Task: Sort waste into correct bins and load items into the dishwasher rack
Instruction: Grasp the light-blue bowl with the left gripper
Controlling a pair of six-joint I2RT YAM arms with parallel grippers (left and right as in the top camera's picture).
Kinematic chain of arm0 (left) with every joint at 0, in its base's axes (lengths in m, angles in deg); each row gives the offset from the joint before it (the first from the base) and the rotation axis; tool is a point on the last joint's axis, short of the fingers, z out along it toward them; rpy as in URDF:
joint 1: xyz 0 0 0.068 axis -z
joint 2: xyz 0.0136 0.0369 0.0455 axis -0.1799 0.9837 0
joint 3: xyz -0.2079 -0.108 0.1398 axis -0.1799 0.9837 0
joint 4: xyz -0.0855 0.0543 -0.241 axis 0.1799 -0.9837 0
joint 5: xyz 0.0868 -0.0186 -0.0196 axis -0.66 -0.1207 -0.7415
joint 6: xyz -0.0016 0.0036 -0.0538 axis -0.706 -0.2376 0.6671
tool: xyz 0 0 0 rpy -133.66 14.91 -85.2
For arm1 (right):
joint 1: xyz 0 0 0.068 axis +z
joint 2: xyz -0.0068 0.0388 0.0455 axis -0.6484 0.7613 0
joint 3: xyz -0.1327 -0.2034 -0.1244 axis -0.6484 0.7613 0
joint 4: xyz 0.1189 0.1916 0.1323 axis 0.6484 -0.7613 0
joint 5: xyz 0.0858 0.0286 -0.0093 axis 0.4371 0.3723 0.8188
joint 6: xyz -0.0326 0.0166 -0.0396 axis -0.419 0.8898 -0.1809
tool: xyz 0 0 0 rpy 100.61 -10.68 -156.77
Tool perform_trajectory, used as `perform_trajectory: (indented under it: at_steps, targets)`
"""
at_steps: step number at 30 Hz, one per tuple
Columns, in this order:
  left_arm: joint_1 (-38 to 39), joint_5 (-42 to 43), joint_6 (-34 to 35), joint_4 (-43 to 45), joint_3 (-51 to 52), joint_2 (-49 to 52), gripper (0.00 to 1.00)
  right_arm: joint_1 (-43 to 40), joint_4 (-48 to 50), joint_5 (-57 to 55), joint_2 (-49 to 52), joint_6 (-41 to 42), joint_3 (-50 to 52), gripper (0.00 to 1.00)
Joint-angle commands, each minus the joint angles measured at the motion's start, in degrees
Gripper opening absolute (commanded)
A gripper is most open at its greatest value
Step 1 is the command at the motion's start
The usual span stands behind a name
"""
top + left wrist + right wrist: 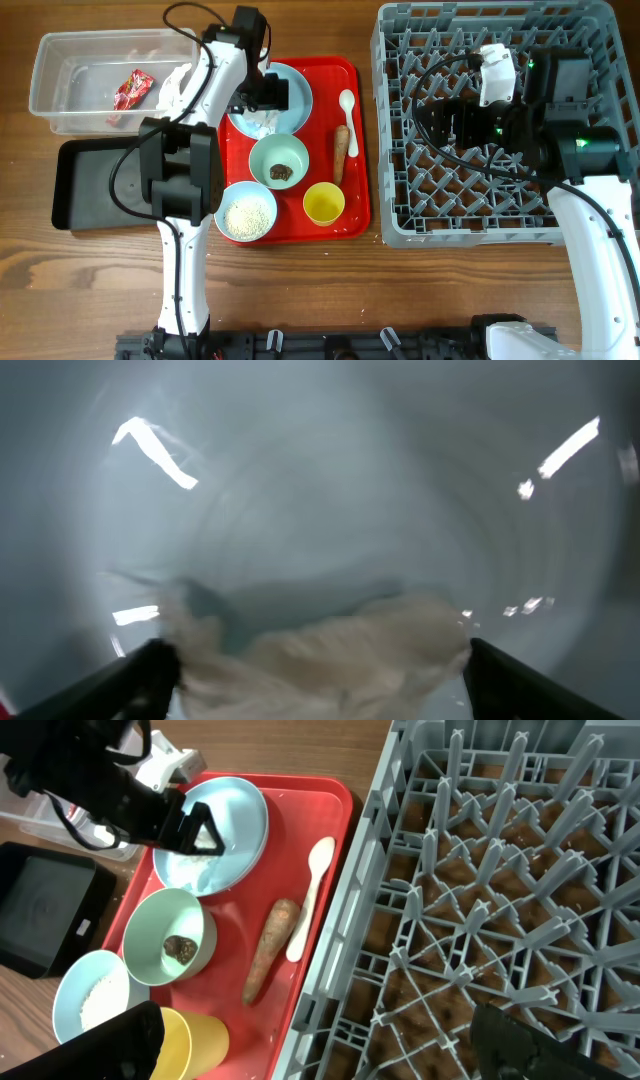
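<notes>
My left gripper [322,652], jaws apart, straddles crumpled paper [345,635] on the plate [350,480]; a shallow close could tear it.

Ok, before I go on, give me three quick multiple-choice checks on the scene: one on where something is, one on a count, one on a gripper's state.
1. Where does the red wrapper lie?
A. on the blue plate
B. in the clear tub
C. in the black tray

2. How many bowls stand on the red serving tray?
A. one
B. three
C. two

3. How is the right gripper?
A. open, holding nothing
B. shut on the spoon
C. shut on the yellow cup

Answers:
1 B: the overhead view shows it inside the tub's walls at upper left.
2 C: one bowl holds a brown scrap, and the second bowl holds rice.
3 A: in the right wrist view its fingers stand wide apart with nothing gripped.
</notes>
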Motion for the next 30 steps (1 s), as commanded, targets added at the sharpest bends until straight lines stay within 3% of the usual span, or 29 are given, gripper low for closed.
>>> perform_trajectory:
  at_steps: [1, 2, 3, 10, 16, 23, 24, 26, 30]
  targets:
    - [0.24, -1.18, -0.68, 0.2, 0.59, 1.22, 0.37, -0.02, 0.17, 0.9, 0.66, 0.42, -1.38, 1.0]
    - [0.26, -1.16, -0.68, 0.24, 0.59, 1.22, 0.15, -0.02, 0.17, 0.9, 0.66, 0.42, -1.38, 1.0]
    - [0.26, -1.16, -0.66, 0.22, 0.59, 1.22, 0.04, -0.02, 0.2, 0.9, 0.66, 0.42, -1.38, 1.0]
    - [-0.66, -1.22, -0.68, -3.08, -6.84, -5.2, 0.04, -0.02, 0.44, 0.9, 0.66, 0.44, -1.38, 1.0]
    - [-8.22, -7.21, 2.54, -2.14, -12.72, -16.61, 0.04, -0.02, 2.4, 0.92, 0.66, 1.55, -1.38, 1.0]
    - [-20.57, -7.08, 2.58, -0.74, -10.8, -12.48, 0.05, -0.02, 2.64, 0.9, 0.66, 1.51, -1.38, 1.0]
    - [-21.7, -6.64, 2.73, -0.5, -10.36, -10.99, 0.11, -0.02, 2.64, 0.9, 0.66, 1.51, -1.38, 1.0]
    - [-23.34, -3.87, 2.75, -0.42, -10.32, -8.17, 0.44, -0.02, 2.67, 0.9, 0.66, 1.51, -1.38, 1.0]
    - [-24.35, -2.6, 2.75, 0.76, -10.36, -7.34, 0.91, -0.02, 3.04, 0.9, 0.66, 1.49, -1.38, 1.0]
